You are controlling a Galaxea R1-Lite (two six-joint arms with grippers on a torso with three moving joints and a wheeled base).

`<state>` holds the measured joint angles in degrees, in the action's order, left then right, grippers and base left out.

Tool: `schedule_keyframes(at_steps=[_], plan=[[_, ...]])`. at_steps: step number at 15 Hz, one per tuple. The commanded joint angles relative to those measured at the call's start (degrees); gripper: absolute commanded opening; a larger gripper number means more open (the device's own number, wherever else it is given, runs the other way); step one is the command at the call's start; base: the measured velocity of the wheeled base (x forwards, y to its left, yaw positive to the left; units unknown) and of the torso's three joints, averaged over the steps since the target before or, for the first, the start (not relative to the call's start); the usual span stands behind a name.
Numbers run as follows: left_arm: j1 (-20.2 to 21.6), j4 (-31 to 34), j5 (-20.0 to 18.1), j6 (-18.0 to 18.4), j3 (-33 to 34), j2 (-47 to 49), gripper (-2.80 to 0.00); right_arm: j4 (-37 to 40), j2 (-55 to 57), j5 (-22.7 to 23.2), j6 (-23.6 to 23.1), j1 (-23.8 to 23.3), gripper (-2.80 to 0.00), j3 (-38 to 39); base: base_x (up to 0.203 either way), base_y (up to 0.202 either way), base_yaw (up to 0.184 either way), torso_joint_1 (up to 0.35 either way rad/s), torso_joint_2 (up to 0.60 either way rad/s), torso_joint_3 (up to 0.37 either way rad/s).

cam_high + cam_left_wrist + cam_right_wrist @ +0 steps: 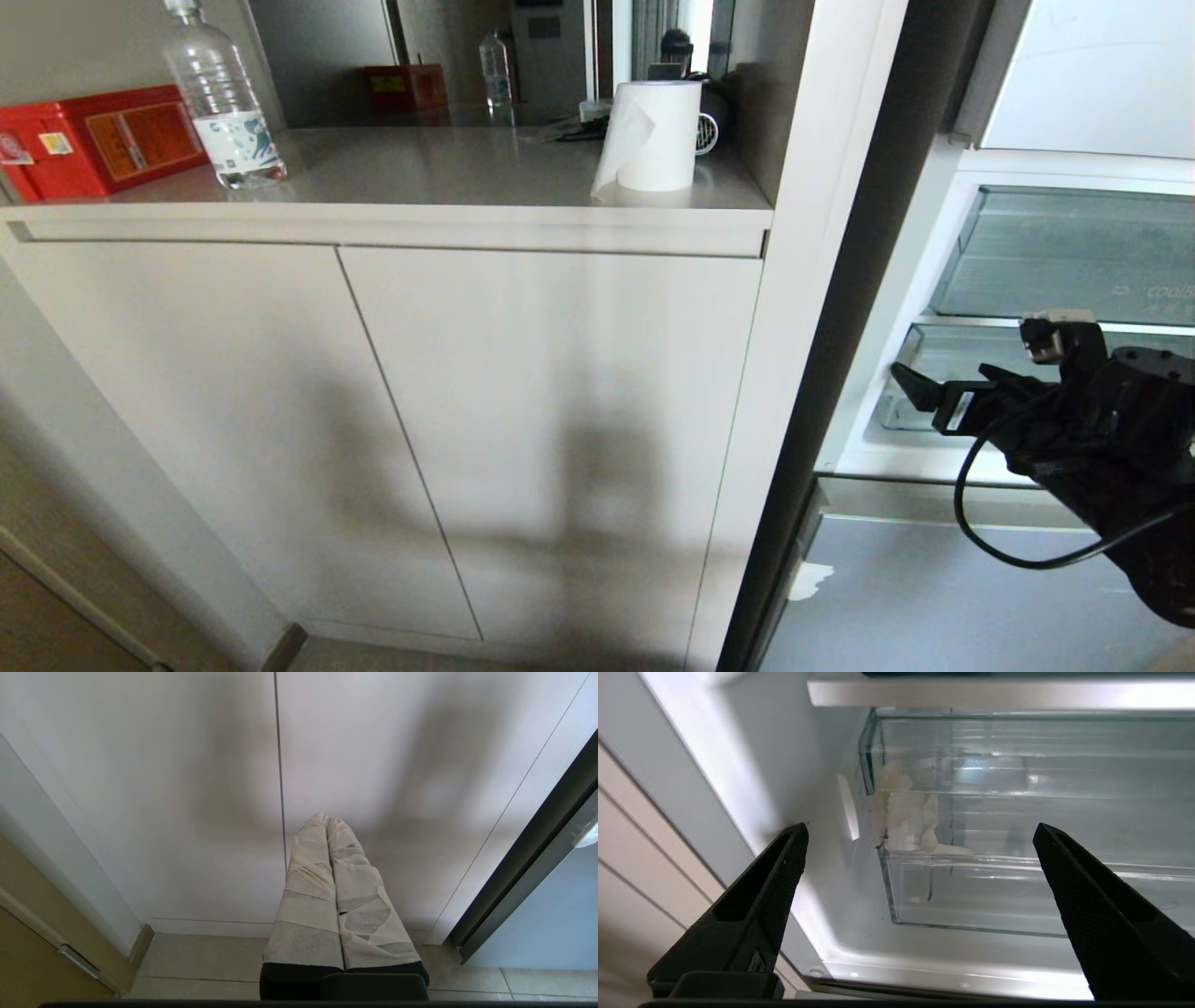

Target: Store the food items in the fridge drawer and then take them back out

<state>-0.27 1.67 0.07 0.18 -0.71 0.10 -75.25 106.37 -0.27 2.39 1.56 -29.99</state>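
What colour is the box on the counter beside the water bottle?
Red, with orange and yellow labels; the box shows best in the head view.

The left gripper (329, 820), its two fingers (308, 896) wrapped in pale tape, was closed and empty. It pointed at flat white cabinet doors (187, 788) above a grey tiled floor (201, 966).
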Motion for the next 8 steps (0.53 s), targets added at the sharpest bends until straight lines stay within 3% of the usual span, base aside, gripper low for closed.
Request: schedule_keyframes(at_steps=[1, 8], plan=[[0.0, 0.0, 0.01, -0.01, 0.0, -0.01, -2.8, -0.42, 1.54, 0.02, 0.05, 0.02, 0.0, -0.64, 0.0, 0.0, 0.0, 0.0, 0.0, 0.0], [0.0, 0.0, 0.01, -0.01, 0.0, -0.01, -2.8, -2.6, 3.67, -1.15, 0.25, 0.02, 0.0, -2.19, 0.0, 0.0, 0.0, 0.0, 0.0, 0.0]])
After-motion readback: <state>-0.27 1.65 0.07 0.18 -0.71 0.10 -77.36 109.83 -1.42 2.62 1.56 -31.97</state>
